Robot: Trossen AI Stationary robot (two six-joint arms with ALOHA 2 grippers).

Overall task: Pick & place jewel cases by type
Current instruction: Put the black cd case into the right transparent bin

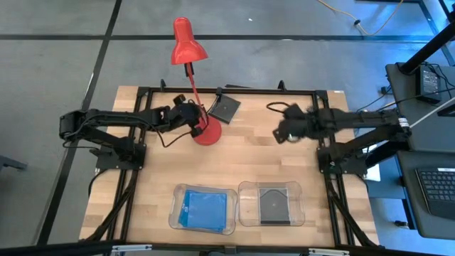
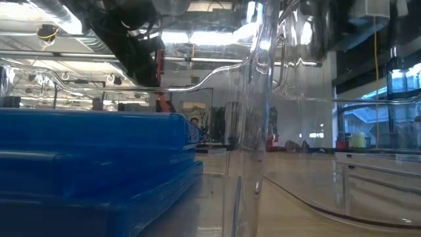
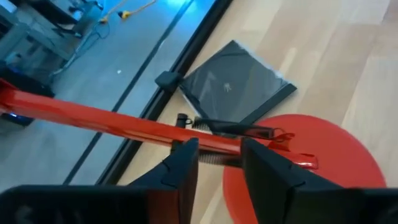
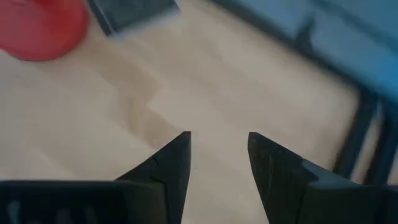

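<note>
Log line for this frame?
left gripper open by lamp base | right gripper open, empty | dark case loose at table edge

Overhead view evenly lit, moderately bright; table [image 1: 234, 163] casts no hard shadows, only soft ones under the arms. Cool blue cast on the floor at far right. Low view backlit: ceiling strip lights in the room behind blow out to white; clear tray wall [image 2: 253, 118] close to the lens bends and smears the background; blue case stack [image 2: 92, 171] at near left is soft. Right wrist view motion-blurred throughout; dark case [image 4: 134, 12] and red lamp base [image 4: 40, 28] smeared. Left wrist view fairly sharp, mild blur near its fingers [image 3: 186, 165].
</note>
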